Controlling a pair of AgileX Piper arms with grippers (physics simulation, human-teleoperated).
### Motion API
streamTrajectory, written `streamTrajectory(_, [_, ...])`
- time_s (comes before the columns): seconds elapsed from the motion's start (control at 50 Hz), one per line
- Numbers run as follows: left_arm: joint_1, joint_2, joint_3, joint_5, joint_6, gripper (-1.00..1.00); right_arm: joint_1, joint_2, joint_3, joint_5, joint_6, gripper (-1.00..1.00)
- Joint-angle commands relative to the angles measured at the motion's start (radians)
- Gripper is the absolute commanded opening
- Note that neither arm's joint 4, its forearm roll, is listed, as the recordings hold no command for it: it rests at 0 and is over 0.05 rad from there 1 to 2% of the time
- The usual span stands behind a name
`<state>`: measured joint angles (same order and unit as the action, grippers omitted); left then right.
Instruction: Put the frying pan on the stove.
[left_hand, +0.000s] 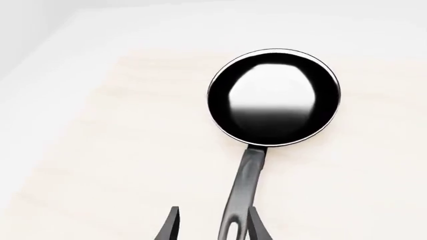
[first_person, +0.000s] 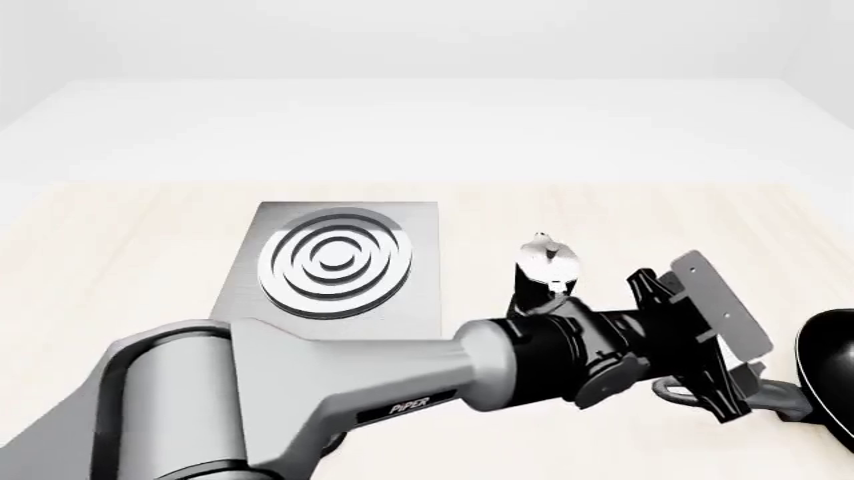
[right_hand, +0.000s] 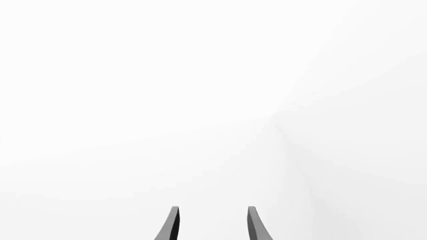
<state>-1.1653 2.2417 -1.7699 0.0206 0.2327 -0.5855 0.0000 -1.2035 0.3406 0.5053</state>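
The frying pan lies flat on the pale wooden table, black with a glossy pale inside. Its long dark handle runs back toward my left gripper. That gripper is open, and the handle's loop end lies between its fingers, close to one finger. In the front view the pan is cut off at the right edge, and my left gripper reaches across to its handle. The stove, a grey slab with silver rings, lies at the centre left, far from the pan. My right gripper is open and empty.
A black-and-silver moka pot stands between the stove and the pan, just behind my left arm. The right wrist view shows only white surroundings. The right arm does not show in the front view.
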Motion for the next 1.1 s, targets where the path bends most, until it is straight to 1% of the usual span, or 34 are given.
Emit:
streamTrajectory(0.02, [-0.005, 0.052, -0.070, 0.041, 0.000, 1.00, -0.006, 0.000, -0.012, 0.012, 0.004, 1.00])
streamTrajectory(0.12, [-0.019, 0.066, -0.067, 0.040, -0.009, 1.00, -0.004, 0.000, -0.016, 0.010, 0.003, 1.00])
streamTrajectory(0.18, [-0.025, 0.072, -0.066, 0.039, -0.011, 1.00, 0.002, 0.000, -0.040, 0.032, -0.001, 1.00])
streamTrajectory(0.26, [-0.035, 0.072, -0.061, 0.040, -0.014, 1.00, 0.004, 0.000, -0.044, 0.037, -0.004, 1.00])
streamTrajectory(0.36, [-0.035, 0.089, -0.079, 0.052, -0.013, 1.00, 0.005, 0.000, -0.049, 0.041, -0.004, 1.00])
streamTrajectory(0.5, [-0.031, 0.123, -0.112, 0.074, -0.016, 1.00, 0.005, 0.000, -0.050, 0.041, -0.004, 1.00])
streamTrajectory(0.6, [-0.017, 0.163, -0.166, 0.106, -0.013, 1.00, 0.005, 0.000, -0.048, 0.040, -0.004, 1.00])
streamTrajectory(0.78, [-0.002, 0.217, -0.227, 0.139, -0.018, 1.00, 0.007, 0.000, -0.051, 0.042, -0.008, 1.00])
streamTrajectory(0.92, [-0.014, 0.222, -0.199, 0.120, -0.030, 1.00, 0.008, 0.000, -0.053, 0.041, -0.008, 1.00])
streamTrajectory(0.94, [-0.021, 0.218, -0.184, 0.109, -0.035, 1.00, -0.007, 0.000, 0.001, -0.013, 0.004, 1.00])
streamTrajectory(0.96, [-0.023, 0.217, -0.179, 0.106, -0.036, 1.00, -0.009, 0.000, 0.010, -0.023, 0.005, 1.00])
streamTrajectory(1.02, [-0.033, 0.211, -0.159, 0.093, -0.043, 1.00, 0.000, 0.000, -0.021, 0.008, -0.001, 1.00])
streamTrajectory(1.1, [-0.050, 0.199, -0.121, 0.068, -0.056, 1.00, -0.001, 0.000, -0.013, -0.001, 0.000, 1.00])
